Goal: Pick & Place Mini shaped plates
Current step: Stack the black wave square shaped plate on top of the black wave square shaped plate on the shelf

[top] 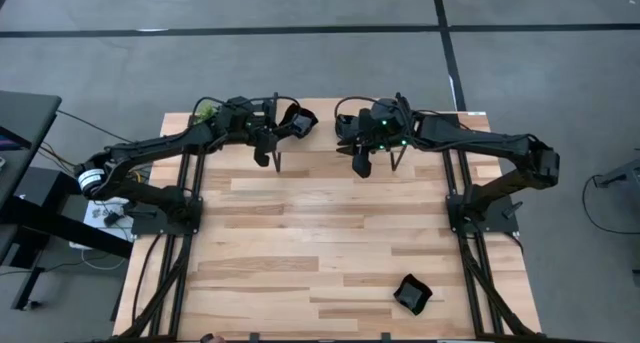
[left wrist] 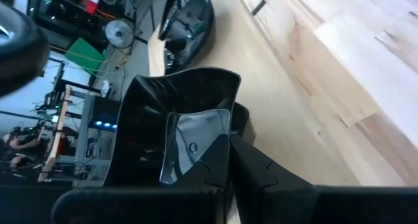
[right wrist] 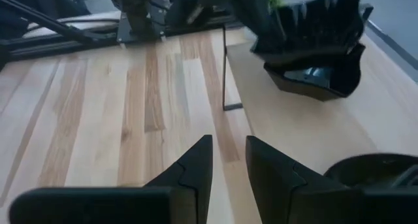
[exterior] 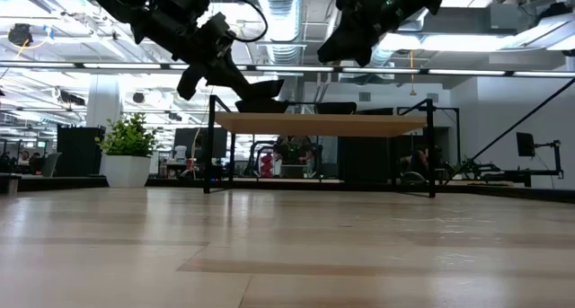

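A black squarish mini shaped plate (left wrist: pixel 176 100) with a wavy rim is in my left gripper (left wrist: pixel 230 145), which is shut on it. It hangs just above a raised wooden shelf (exterior: pixel 319 122) at the table's far edge. Two more black plates lie on the shelf: one (left wrist: pixel 189 21) right under the held plate, and one (right wrist: pixel 372 168) close beside my right gripper. My right gripper (right wrist: pixel 228 162) is open with nothing between its fingers. It hovers by the shelf's near edge, to the right of the held plate (right wrist: pixel 320 44). My left gripper pinches one side of the plate's rim (left wrist: pixel 225 123) between its two fingers. They come at it slanting down from the table's left. The plate (exterior: pixel 262 94) hangs clear of the shelf, roughly level with a slight tilt.
One black plate (top: pixel 412 295) lies on the table near its front right. A small green potted plant (exterior: pixel 130 137) stands at the far left corner. The shelf's thin black legs (right wrist: pixel 225 74) stand on the table, with bare wood between them and the near edge.
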`<action>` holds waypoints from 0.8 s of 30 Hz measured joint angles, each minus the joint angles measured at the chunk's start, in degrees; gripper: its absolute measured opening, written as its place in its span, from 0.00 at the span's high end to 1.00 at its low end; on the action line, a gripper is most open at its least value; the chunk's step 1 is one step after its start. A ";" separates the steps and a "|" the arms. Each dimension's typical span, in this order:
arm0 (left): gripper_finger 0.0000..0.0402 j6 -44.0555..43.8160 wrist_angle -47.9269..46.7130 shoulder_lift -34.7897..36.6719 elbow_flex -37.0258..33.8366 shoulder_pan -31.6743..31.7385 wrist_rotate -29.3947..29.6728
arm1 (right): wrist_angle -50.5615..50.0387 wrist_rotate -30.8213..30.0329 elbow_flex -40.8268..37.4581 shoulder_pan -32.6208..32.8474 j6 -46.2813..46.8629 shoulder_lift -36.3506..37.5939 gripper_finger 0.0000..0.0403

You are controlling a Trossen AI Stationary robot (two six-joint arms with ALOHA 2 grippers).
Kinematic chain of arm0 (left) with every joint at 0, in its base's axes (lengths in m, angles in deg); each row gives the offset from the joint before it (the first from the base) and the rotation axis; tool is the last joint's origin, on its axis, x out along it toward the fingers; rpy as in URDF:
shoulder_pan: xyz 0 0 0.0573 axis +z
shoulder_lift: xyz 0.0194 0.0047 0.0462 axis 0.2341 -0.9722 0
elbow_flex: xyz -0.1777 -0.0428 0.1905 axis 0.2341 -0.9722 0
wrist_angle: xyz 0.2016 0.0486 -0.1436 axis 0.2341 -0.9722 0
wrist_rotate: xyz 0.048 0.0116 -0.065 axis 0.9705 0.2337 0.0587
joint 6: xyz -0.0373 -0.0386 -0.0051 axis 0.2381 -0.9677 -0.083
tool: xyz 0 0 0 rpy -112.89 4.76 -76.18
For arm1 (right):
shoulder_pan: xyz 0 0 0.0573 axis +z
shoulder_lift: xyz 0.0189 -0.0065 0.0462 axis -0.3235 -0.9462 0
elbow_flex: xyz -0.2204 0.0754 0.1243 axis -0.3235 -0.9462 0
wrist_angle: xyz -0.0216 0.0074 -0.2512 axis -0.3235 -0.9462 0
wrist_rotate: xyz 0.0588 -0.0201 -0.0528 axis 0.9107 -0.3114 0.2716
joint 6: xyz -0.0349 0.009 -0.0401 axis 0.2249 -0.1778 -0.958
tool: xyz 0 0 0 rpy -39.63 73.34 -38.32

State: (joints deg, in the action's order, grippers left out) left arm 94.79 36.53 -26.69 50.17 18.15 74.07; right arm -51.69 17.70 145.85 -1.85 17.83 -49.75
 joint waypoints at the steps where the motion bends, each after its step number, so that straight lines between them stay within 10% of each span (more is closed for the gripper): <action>1: 0.98 0.01 -0.09 -0.02 0.00 0.15 -0.11 | -0.22 -0.01 0.00 -0.09 0.02 -0.02 0.78; 24: 0.82 -1.90 0.41 -0.02 0.02 1.95 -0.04 | -0.47 -0.04 -0.02 -1.62 -0.31 -0.09 0.78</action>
State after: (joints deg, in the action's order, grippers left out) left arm 92.89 36.94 -26.71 50.19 20.10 74.03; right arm -52.16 17.66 145.83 -3.47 17.52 -49.84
